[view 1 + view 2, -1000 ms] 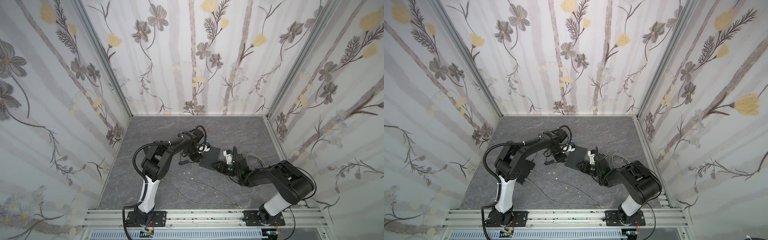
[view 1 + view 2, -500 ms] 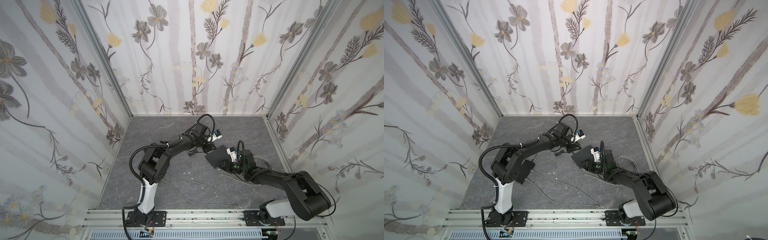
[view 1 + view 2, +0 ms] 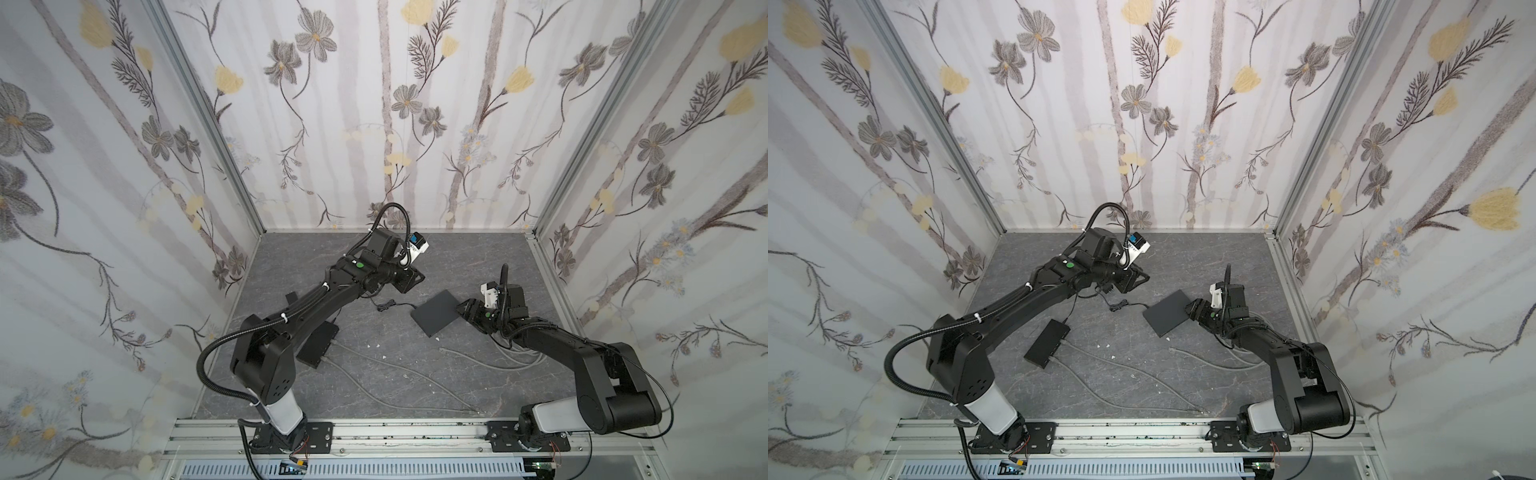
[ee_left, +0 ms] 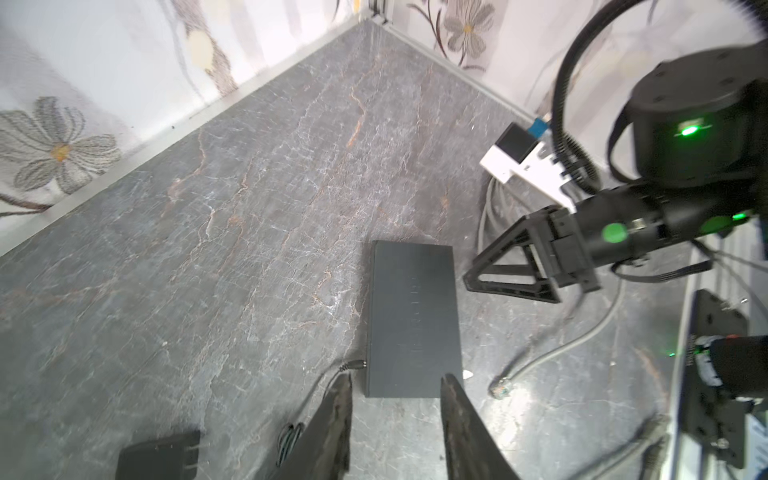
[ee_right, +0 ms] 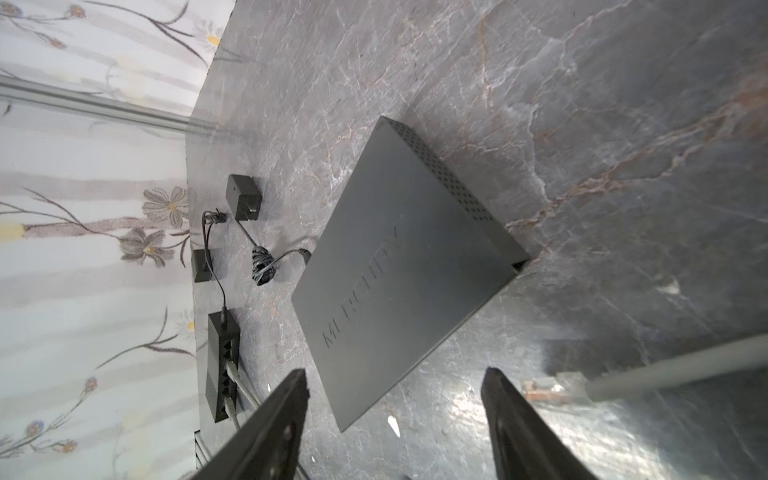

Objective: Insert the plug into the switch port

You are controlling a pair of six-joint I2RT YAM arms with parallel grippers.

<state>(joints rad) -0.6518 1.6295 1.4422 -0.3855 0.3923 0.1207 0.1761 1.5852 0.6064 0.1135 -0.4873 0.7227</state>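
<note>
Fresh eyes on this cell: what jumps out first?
Floral wallpaper covers all three walls. On the grey marbled floor a flat dark switch lies mid-cell, between the left arm and the right arm, whose open end effector is by its edge. Grey cables trail over the floor, one loose plug lying beside that end effector.

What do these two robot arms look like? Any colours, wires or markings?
The left arm and right arm are matte black, each with a pale grey base segment. A ribbed black hose loops beside the left one. Green lights dot the joints. Black triangular fingers and a white camera block finish each wrist.
</note>
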